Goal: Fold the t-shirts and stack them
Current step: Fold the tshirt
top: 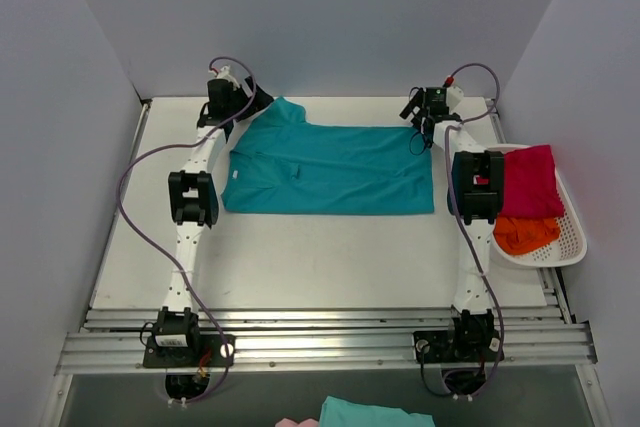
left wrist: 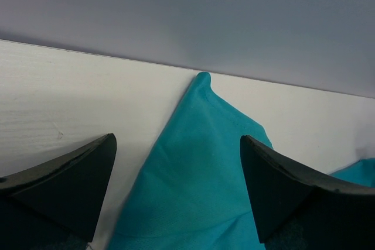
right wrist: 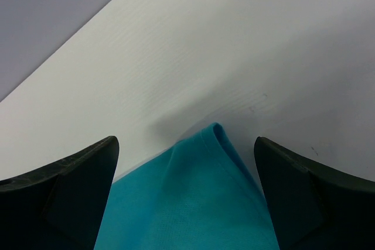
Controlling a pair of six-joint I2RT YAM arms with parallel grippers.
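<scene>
Pale lilac walls box in a white table; on it the teal shirt lies flat, close to the back wall; the left gripper is over that shirt's far left corner, jaws spread wide, a cloth tip between them unpinched; the right gripper is over its far right corner, jaws likewise spread; right of the shirt, a basket holds the pink shirt and orange shirt.
</scene>
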